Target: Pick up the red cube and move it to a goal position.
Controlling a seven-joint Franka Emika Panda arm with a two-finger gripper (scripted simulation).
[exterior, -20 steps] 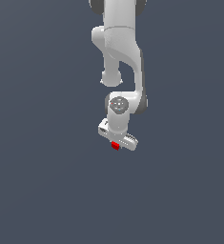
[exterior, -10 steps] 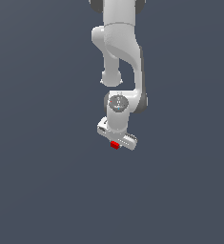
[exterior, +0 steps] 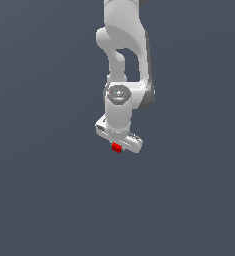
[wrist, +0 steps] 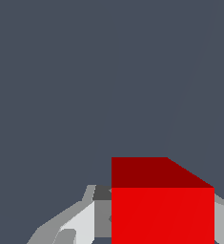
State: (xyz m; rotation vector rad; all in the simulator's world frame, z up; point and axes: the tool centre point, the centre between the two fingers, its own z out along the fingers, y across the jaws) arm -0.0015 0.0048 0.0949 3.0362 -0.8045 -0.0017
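The white arm (exterior: 123, 60) reaches down, and its hand (exterior: 118, 145) is clamped on the red cube (exterior: 116, 147), fingers (wrist: 80, 221) pressed against its sides. The cube sits right under the wrist, over the plain grey surface (exterior: 39, 190).

Plain ground — one flat surface and no more

A dark slate-grey floor (exterior: 44, 190) fills the exterior view from edge to edge, even in tone, with no seam, marking or visible border. The wrist view shows the same matte grey surface (wrist: 61, 86) — smooth and uniform, apart from a faint lighter band curving across it on one side. Its edges and corners lie outside both pictures, so places along them cannot be told.
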